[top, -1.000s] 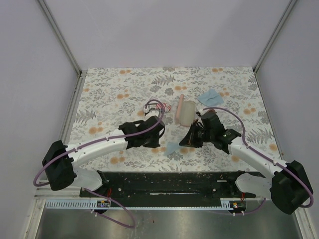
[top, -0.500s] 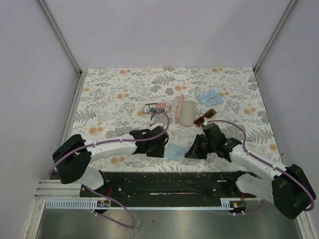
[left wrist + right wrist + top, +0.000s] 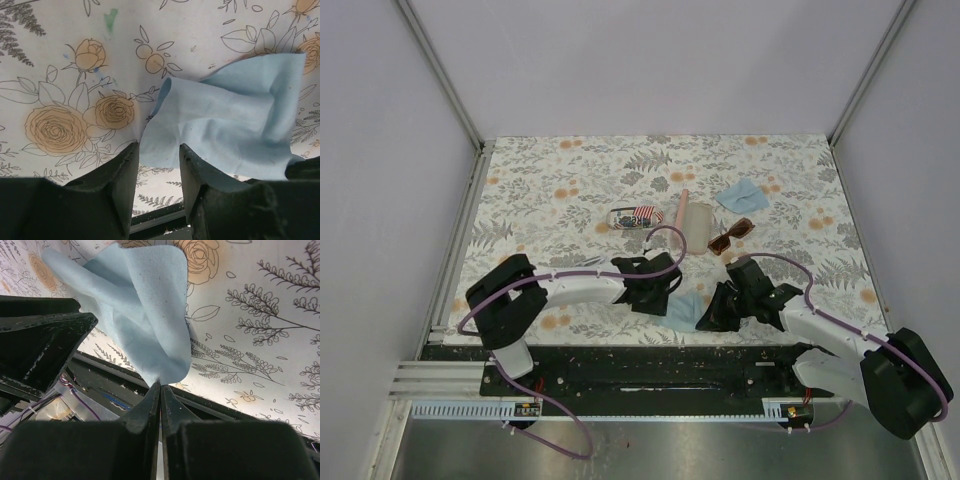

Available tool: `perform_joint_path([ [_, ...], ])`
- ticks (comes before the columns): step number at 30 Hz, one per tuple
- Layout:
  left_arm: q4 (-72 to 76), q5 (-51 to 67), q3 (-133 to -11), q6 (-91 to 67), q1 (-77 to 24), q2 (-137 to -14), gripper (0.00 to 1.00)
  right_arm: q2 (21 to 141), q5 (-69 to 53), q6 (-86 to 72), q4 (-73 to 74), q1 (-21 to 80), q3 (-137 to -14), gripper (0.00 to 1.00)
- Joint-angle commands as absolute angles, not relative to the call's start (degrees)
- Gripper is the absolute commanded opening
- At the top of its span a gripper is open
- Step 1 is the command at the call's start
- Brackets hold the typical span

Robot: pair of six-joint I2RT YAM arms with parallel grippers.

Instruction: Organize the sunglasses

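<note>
Sunglasses (image 3: 731, 237) unmoved on worktop (image 3: 540, 190); right hand (image 3: 160, 385) clamped on blue cloth (image 3: 145, 315), dragged nearer; left hand (image 3: 159, 150) apart, astride cloth corner

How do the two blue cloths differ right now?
The near blue cloth is bunched up and pinched by the right gripper; the far blue cloth lies spread out, untouched. The near one is on the robot's side of the brown sunglasses; the far one lies beyond them. Both are the same pale blue.
</note>
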State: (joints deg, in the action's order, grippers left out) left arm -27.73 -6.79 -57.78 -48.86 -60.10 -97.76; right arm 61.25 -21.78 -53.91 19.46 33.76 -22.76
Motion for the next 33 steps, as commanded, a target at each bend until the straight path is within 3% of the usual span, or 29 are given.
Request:
perform_joint_path([
  [1, -29.08, -8.43, -60.46, -48.68, -61.52, -100.89, 0.42, 61.61, -22.06, -53.09, 18.46, 34.19, -23.29, 0.08],
  [3, -31.98, -10.54, -60.91, -49.65, -62.31, -102.21, 0.4, 61.7, -21.97, -53.09, 18.28, 34.19, -23.38, 0.08],
  [6, -33.05, -12.04, -60.03, -51.06, -63.54, -103.53, 0.29, 61.44, -21.88, -53.26, 18.37, 34.19, -23.29, 0.08],
  [9, -33.05, -11.69, -59.59, -51.59, -64.68, -106.07, 0.15, 60.91, -21.8, -53.35, 18.28, 34.28, -23.2, 0.08],
  [11, -33.05, -12.04, -59.68, -52.29, -65.21, -107.4, 0.0, 60.73, -21.8, -53.44, 18.28, 34.28, -23.12, 0.08],
  [21, -34.63, -16.44, -63.01, -50.8, -64.69, -98.19, 0.0, 61.87, -18.63, -52.91, 16.8, 34.28, -26.27, 0.06],
  [33, -29.35, -10.64, -61.09, -47.9, -52.74, -81.66, 0.0, 74.44, -19.86, -48.25, 15.91, 33.31, -44.73, 0.0],
])
